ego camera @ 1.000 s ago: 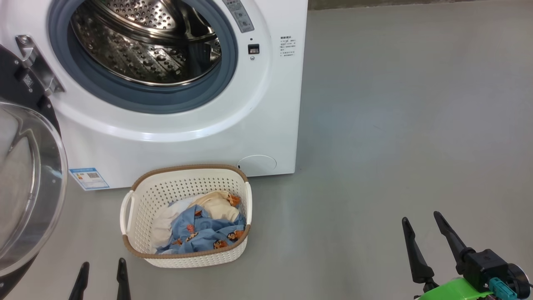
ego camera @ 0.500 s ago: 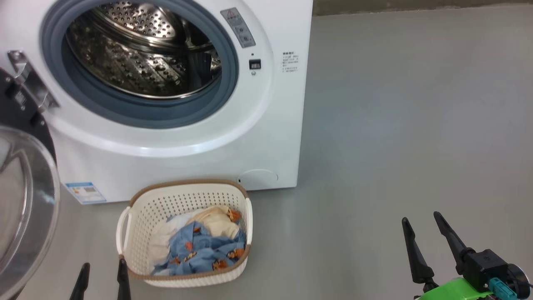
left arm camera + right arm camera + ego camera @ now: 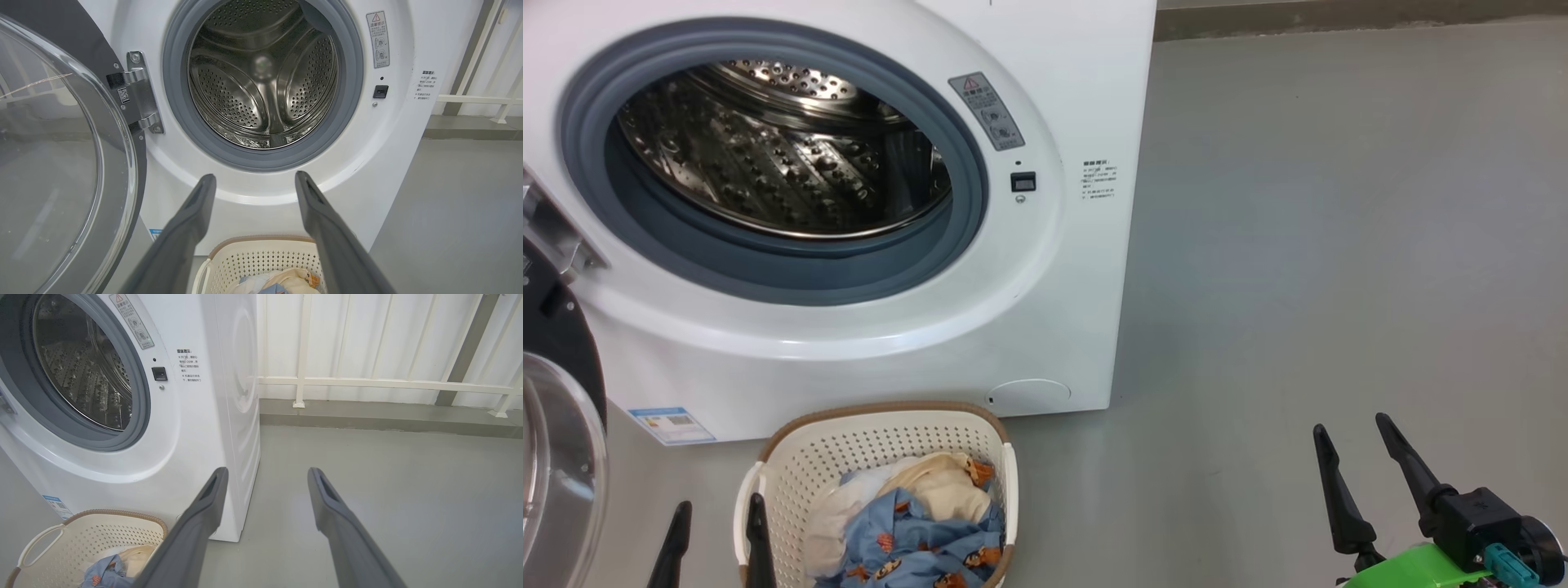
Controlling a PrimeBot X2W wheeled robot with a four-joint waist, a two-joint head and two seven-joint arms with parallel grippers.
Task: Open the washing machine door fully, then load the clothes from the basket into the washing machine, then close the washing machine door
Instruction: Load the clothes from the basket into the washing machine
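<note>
Head view, progress: You had the washing machine door [image 3: 560,457] swung off the mouth of the washing machine [image 3: 1045,327], so the opening step looked done or nearly so. The clothes [image 3: 915,543] lay in the basket [image 3: 796,457], so loading and closing remained for you.
Head view, basket: It stood on the floor just in front of the washing machine's base, below the mouth, with its opening upward. Its long axis seemed to run handle to handle, along the machine's front.
Head view, jaws: Your left gripper [image 3: 719,502] hung near the basket's left handle, jaws spread and empty. Your right gripper [image 3: 1349,423] hung well out from the machine's right corner, likewise spread and empty.
Left wrist view, door: It hung from the hinge [image 3: 137,94] on your left of the machine's mouth, its glass bowl bulging toward you. You could not tell whether it had reached its stop.
Left wrist view, drum: The drum [image 3: 261,81] showed no garment inside, and its axis pointed straight out of the machine's front, between your spread fingers.
Right wrist view, aim: Your spread fingers pointed past the machine's right front corner toward the floor [image 3: 408,477] and the railing [image 3: 367,381] behind. The basket sat at the machine's lower front.
</note>
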